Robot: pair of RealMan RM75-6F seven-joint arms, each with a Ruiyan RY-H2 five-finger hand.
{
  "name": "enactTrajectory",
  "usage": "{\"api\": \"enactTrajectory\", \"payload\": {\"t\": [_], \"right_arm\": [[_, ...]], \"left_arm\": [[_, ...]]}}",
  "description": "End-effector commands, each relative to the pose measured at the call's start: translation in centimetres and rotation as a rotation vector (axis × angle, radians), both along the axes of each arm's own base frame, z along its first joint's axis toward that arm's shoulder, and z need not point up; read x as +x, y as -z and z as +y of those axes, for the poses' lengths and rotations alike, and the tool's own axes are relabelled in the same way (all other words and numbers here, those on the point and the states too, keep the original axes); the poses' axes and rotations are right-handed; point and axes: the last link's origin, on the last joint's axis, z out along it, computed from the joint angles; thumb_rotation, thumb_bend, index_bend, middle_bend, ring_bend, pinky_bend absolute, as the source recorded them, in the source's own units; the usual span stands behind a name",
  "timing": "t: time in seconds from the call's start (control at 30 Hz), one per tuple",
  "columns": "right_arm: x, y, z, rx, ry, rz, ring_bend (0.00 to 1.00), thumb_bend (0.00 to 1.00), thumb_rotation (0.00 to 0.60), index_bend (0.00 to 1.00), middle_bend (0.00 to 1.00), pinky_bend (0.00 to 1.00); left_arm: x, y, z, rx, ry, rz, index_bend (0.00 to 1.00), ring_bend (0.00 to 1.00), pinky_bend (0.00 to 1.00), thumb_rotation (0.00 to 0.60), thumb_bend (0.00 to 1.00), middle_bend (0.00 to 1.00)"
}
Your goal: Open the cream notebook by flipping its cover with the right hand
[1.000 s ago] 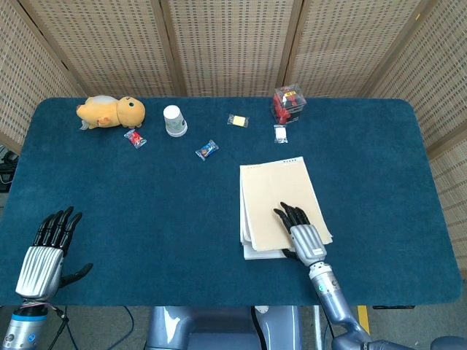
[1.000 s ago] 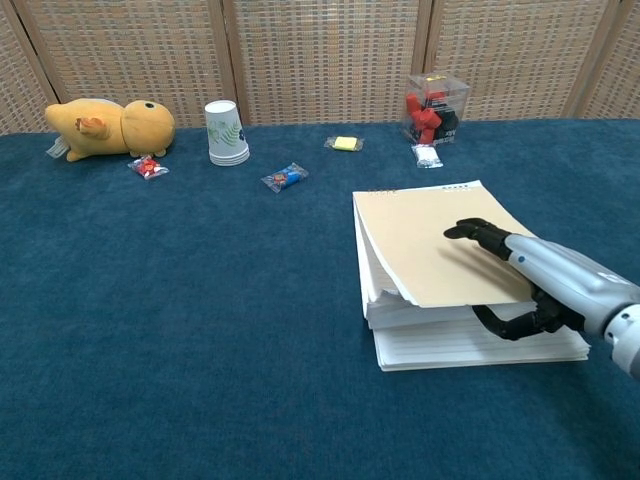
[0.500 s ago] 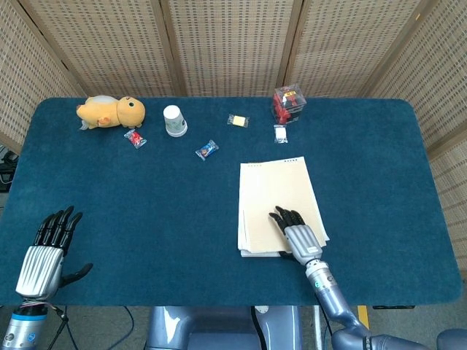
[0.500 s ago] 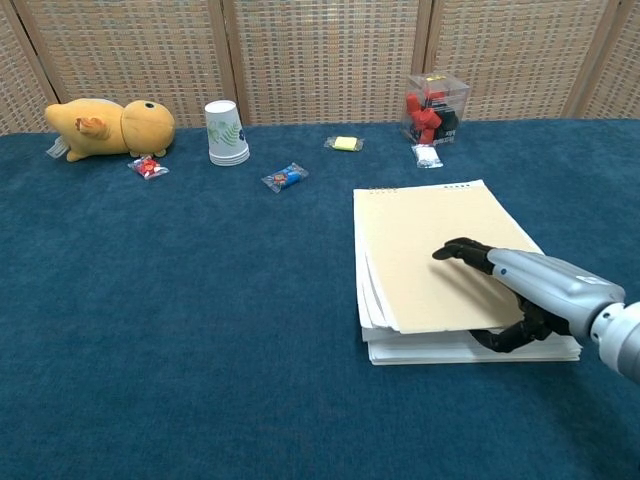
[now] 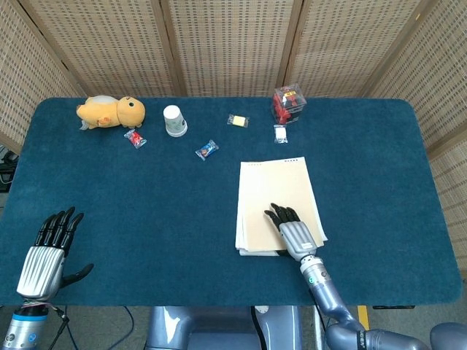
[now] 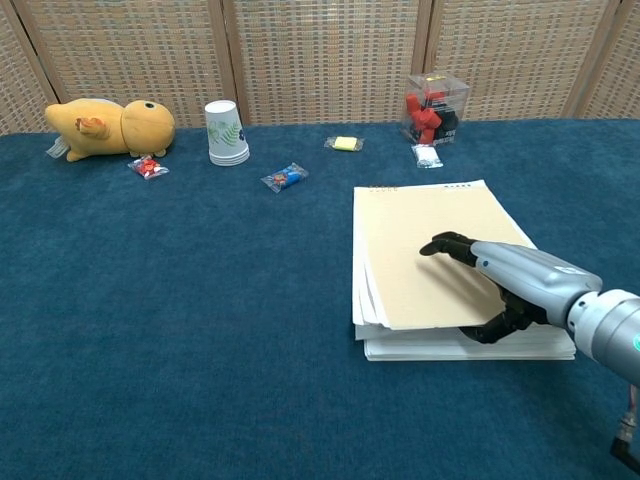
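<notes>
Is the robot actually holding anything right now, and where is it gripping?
The right hand pinches the cream notebook cover at its near edge, fingers on top, thumb underneath. The left hand holds nothing.

Blue-carpeted table with cream notebook, plush duck, paper cup, clear box, wrapped candies

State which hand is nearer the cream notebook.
Right. The right hand lies on the cream notebook, fingers on the cover and thumb tucked beneath its near edge. The left hand rests far off at the table's near left corner, apart from it.
</notes>
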Motion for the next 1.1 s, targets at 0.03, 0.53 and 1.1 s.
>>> {"api": "enactTrajectory", "payload": {"t": [0.03,0.53,1.1], "right_arm": [[0.1,0.3,-0.4,-0.004,0.001,0.009,0.0,0.61,0.6,0.15,0.0,0.06],[-0.1,-1.7,-3.3,-0.26,-0.035,-0.024,0.49,0.73,0.6,0.62,0.52,0.64],[-1.3,-5.0,-1.5,-0.256,-0.097,-0.063,0.56,0.75,0.6,0.67,0.57,0.68]], "left_arm": [[0.0,0.0,0.0,-0.001,0.0,-0.001,0.0,0.0,0.05,0.6,0.14,0.0],[0.1,0.3,0.0,-0.015,0.002,-0.001,0.0,0.0,0.05,0.6,0.14,0.0],[0.0,0.2,0.0,-0.011,-0.002,-0.005,0.0,0.0,0.05,0.6,0.14,0.0]]}}
